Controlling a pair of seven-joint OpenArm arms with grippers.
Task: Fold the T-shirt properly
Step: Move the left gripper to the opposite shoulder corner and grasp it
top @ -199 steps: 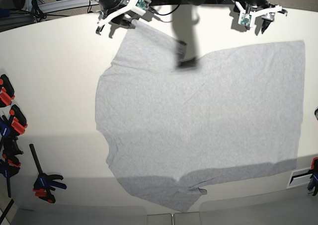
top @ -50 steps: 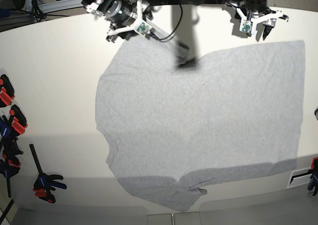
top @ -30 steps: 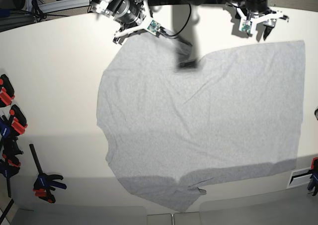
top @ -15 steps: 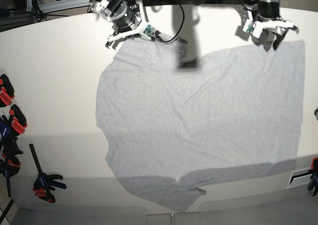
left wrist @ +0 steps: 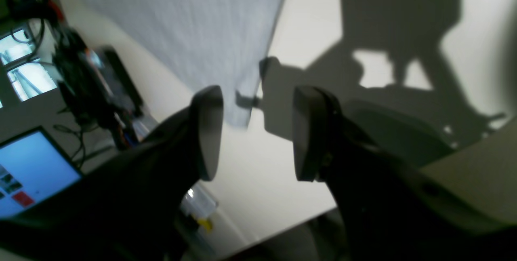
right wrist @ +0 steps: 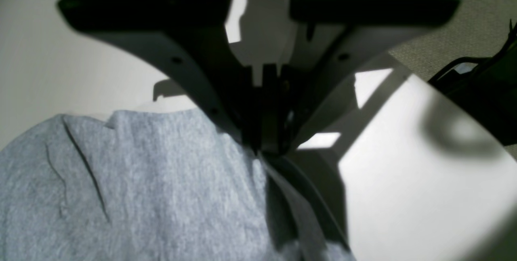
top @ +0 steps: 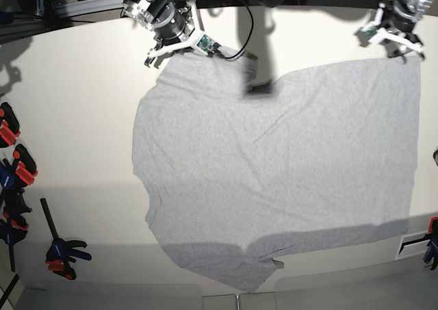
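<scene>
Barely begun, by the look of it: T-shirt (top: 274,166) spread flat and plain side up across the middle of the table (top: 75,118), no fold made anywhere, lower edge running into the shadowed strip at the bottom of the base view. Only first holds being set up; every fold left to do. At the upper left of the base view, right gripper (top: 179,42) down at the shirt's top left corner, tilted in from the table's far edge. In the right wrist view, centre frame, fingers pressed together on the grey cloth (right wrist: 161,180), a pinched ridge of fabric running down and to the right from the closed tips, a few thin creases at the lower left. At the upper right of the base view, left gripper (top: 395,37) poised just beyond the shirt's top right corner, not touching it as far as can be judged. In the left wrist view, dark fingers (left wrist: 208,131) well apart at centre frame, nothing between them, the shirt's corner (left wrist: 238,111) showing in the gap beyond, with bare table and hard shadows to the right. Likely next need: that open gripper brought onto its corner and closed, to match the other side.
</scene>
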